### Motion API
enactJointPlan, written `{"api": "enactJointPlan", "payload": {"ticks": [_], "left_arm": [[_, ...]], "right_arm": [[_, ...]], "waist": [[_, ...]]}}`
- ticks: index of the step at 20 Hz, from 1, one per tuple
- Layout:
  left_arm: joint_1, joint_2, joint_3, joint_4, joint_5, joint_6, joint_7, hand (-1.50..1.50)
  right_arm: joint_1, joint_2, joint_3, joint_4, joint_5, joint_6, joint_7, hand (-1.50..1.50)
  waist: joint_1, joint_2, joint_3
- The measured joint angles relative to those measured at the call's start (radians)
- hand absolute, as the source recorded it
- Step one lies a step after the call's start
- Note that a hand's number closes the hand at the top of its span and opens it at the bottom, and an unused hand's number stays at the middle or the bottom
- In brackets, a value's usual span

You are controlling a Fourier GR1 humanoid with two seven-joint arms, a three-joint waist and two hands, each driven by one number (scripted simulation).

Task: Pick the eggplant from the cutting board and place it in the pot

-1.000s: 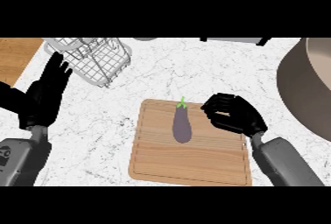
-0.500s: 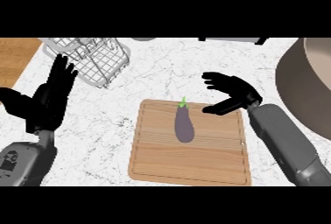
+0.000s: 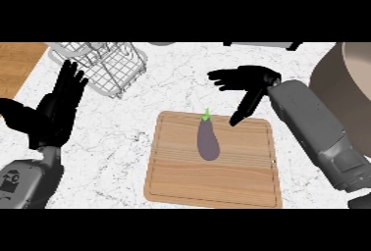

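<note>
We see the purple eggplant (image 3: 208,140) lying flat on the upper middle of the light wooden cutting board (image 3: 214,179), green stem toward the board's far edge. The brown-grey pot (image 3: 346,76) sits at the right edge, well apart, partly cut off.

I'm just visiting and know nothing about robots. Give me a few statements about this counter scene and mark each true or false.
1. The eggplant lies on the cutting board. True.
2. The right hand is holding the eggplant. False: it is open and apart from it, by the board's top edge.
3. The left hand rests open at the view's left, fingers up. True.
4. The eggplant already sits in the pot. False: it is on the board.
5. A wire rack stands beyond the board, to its left. True.
</note>
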Motion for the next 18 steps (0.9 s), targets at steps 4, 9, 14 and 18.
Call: {"api": "enactJointPlan", "payload": {"ticks": [4, 9, 14, 18], "left_arm": [[0.01, -0.002, 0.001, -0.006, -0.002, -0.004, -0.007, 0.0], [0.02, -0.002, 0.003, -0.025, -0.007, 0.004, 0.014, 0.0], [0.037, -0.007, 0.006, -0.047, -0.025, 0.024, 0.032, 0.0], [0.054, -0.017, 0.012, -0.059, -0.034, 0.029, 0.029, 0.0]], "right_arm": [[-0.076, 0.053, 0.056, 0.051, 0.042, 0.136, 0.033, -1.5], [-0.152, 0.112, 0.099, 0.135, 0.086, 0.264, 0.05, -1.5], [-0.214, 0.186, 0.097, 0.227, 0.106, 0.297, 0.062, -1.5], [-0.225, 0.212, 0.1, 0.263, 0.137, 0.317, 0.039, -1.5]], "waist": [[-0.003, -0.001, 0.0], [-0.011, -0.002, -0.001], [-0.026, -0.007, -0.002], [-0.039, -0.01, -0.001]]}}
